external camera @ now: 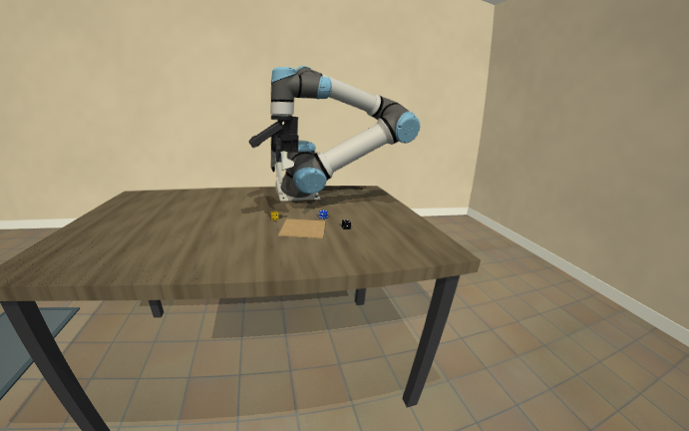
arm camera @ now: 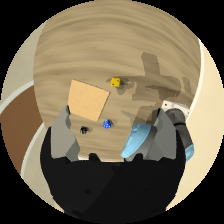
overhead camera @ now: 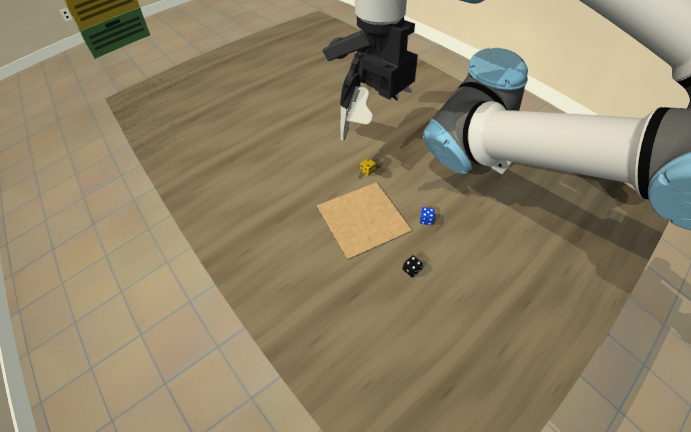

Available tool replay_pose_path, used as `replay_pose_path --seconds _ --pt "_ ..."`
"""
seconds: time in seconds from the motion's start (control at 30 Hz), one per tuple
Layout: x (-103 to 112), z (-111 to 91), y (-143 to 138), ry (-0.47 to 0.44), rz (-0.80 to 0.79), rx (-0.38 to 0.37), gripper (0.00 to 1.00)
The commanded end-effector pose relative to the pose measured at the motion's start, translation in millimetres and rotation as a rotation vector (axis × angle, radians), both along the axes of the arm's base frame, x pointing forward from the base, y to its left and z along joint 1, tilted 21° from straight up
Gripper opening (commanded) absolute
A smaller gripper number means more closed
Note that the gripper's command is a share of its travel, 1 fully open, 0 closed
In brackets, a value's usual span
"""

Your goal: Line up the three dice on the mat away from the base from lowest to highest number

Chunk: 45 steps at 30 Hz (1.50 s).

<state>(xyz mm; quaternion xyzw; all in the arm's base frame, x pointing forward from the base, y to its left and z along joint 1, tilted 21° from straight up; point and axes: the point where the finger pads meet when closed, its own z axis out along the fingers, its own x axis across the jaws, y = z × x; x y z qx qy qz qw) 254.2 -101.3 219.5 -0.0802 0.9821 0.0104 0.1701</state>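
A tan square mat lies on the wooden table. A yellow die sits on the table just beyond the mat's far corner. A blue die sits beside the mat's right corner. A black die sits off the mat near its front right side. All three dice rest on the wood, off the mat. My gripper hangs high above the table, beyond the yellow die, open and empty. In the wrist view I see the mat, yellow die, blue die and black die far below.
The robot base stands at the table's far edge, and the arm's forearm stretches above the table's right side. A yellow and green crate stands on the floor at the far left.
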Motion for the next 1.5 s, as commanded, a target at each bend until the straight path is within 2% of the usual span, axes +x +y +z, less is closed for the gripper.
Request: replay_pose_path --seconds 0.0,1.0,1.47 --pt "-3.3 -1.5 -4.5 -0.016 -0.045 0.015 1.00" --pt "-4.9 -2.5 -7.0 -0.021 -0.072 0.023 1.00" --pt "-3.3 -3.2 -7.9 -0.025 0.005 -0.006 1.00"
